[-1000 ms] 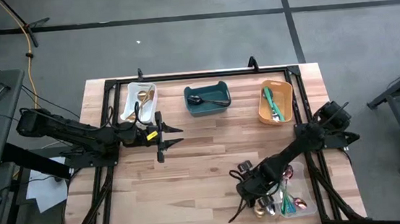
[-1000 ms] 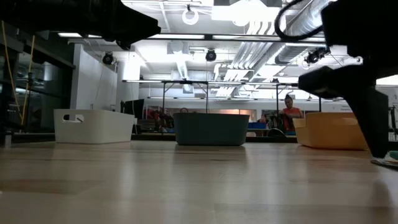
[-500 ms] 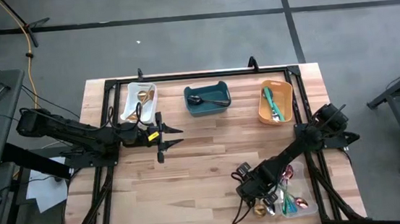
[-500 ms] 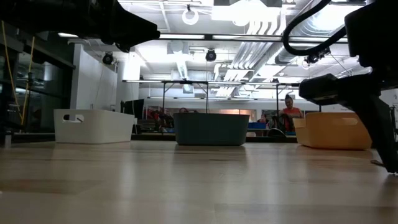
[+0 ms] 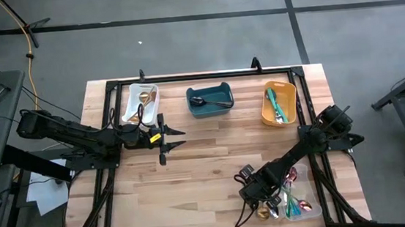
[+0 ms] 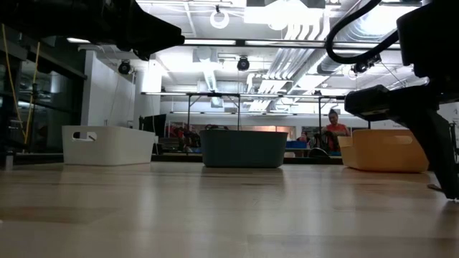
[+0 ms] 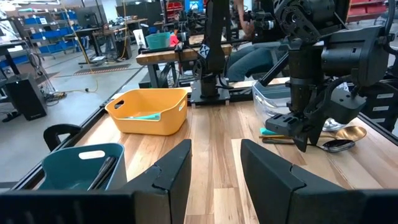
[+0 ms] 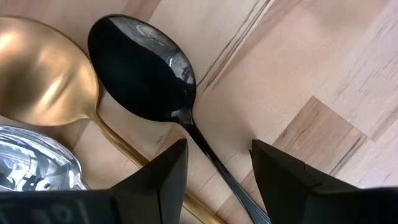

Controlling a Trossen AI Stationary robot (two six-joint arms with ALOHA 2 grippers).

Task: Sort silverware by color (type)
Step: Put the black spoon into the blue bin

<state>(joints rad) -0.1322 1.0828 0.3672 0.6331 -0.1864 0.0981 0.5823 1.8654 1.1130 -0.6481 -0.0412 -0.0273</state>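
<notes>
My right gripper [image 5: 257, 203] points down, open, over loose silverware at the near right. In its wrist view its fingers [image 8: 155, 180] stand on either side of a black spoon's thin handle [image 8: 208, 152]; whether they touch it I cannot tell. That spoon's bowl [image 8: 140, 68] lies on the wood next to a gold spoon [image 8: 43, 81] and a silver one [image 8: 28, 165]. My left gripper [image 5: 179, 137] hangs level and open over the table's left half, holding nothing.
A clear bin [image 5: 303, 193] with more silverware stands right of my right gripper. Along the far edge are a white bin [image 5: 141, 103] with gold spoons, a teal bin [image 5: 210, 100] with a black spoon, and an orange bin [image 5: 279, 104] with teal-handled pieces. Bare wood [image 5: 207, 164] lies between.
My right gripper has rolled a little about the line it points along, staying over the spoons. Its fingers stand as wide apart as before. The spoons lie as they did.
</notes>
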